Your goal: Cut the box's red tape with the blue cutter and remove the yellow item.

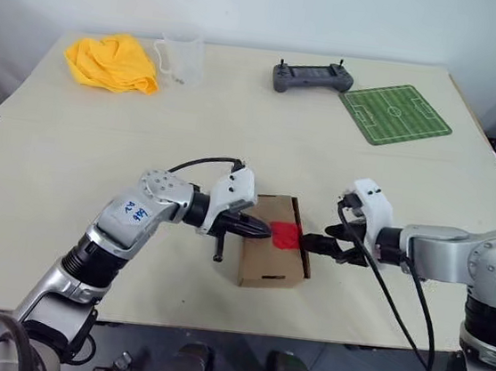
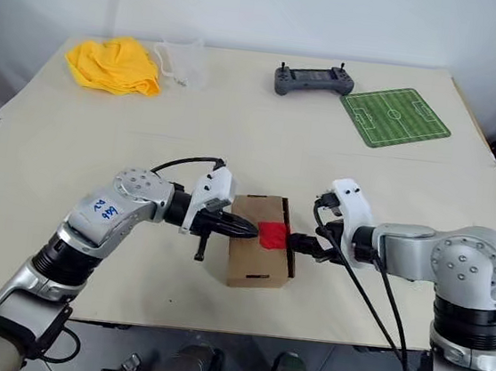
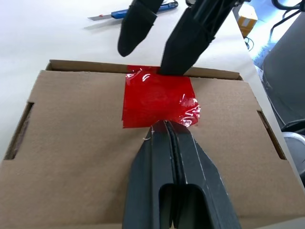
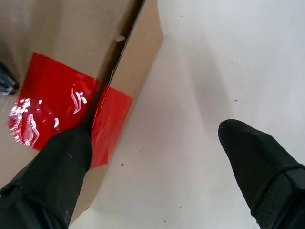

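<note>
We see the small brown cardboard box [image 1: 273,247] lying near the table's front edge, its glossy red square tape [image 3: 155,98] on top. Our left gripper [image 3: 164,126], fingers pressed together, touches the tape's edge. Our right gripper [image 4: 155,143] stands apart, one finger [image 4: 57,167] on the tape. The slim blue cutter [image 3: 138,10] lies to the right of the box.
</note>
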